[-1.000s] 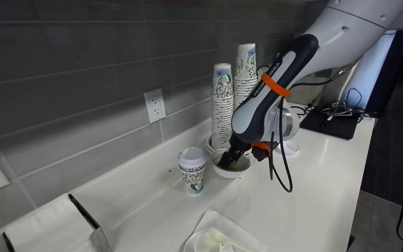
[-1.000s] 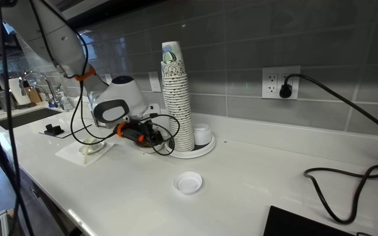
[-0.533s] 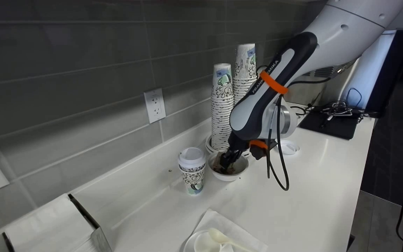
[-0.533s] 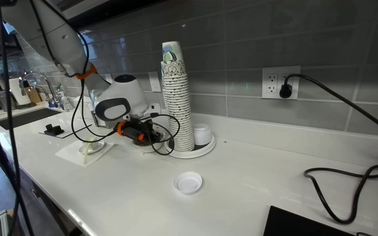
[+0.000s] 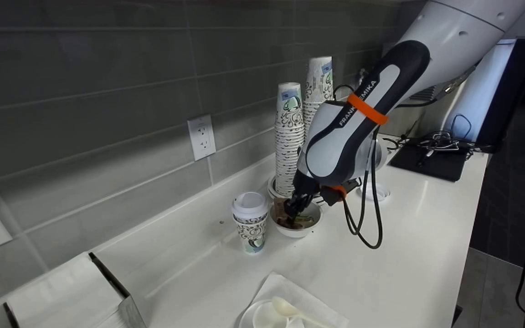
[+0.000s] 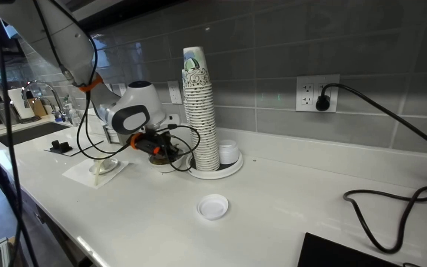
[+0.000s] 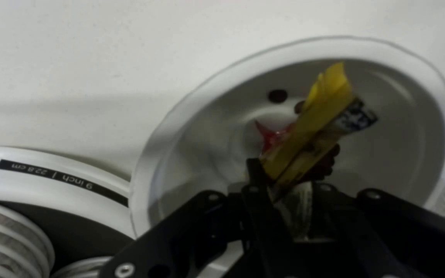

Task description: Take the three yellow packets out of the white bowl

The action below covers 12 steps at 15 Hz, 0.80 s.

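Note:
In the wrist view, the white bowl holds yellow packets that slant up from between my fingers. My gripper is shut on their lower ends, down inside the bowl. How many packets are gripped I cannot tell, as they overlap and the jaws hide part of them. One fingertip presses against their yellow side. Dark red bits and a red wrapper lie beneath them. In an exterior view, a tan packet stands against the bowl's wall-side edge, beside my gripper.
Close behind the bowl, a round tray carries tall cup stacks. A lidded paper cup stands right beside the bowl on its other side. A white lid and a napkin with a spoon lie on the counter.
My jaws have closed in on the packets. The wrist has turned to a steeper pose, a tan packet has come upright beside the fingers, and the bowl has shifted slightly.

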Motion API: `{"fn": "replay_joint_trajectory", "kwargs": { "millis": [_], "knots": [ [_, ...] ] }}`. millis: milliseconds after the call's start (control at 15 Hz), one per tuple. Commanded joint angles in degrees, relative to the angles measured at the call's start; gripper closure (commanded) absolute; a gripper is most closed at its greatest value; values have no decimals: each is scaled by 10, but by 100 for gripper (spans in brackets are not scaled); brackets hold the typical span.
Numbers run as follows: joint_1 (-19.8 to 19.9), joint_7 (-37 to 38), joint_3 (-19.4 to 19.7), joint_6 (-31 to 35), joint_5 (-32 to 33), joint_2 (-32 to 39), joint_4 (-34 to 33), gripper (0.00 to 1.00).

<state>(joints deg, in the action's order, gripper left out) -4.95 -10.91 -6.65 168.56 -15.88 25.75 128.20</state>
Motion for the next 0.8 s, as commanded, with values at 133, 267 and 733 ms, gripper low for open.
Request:
{"fn": "replay_joint_trajectory", "kwargs": {
  "millis": [133,267,733],
  "knots": [
    [-2,67,1,-39,55,-39,9,100],
    [-5,80,2,-48,63,-51,11,100],
    [-23,131,8,-82,80,-96,29,100]
  ]
}}
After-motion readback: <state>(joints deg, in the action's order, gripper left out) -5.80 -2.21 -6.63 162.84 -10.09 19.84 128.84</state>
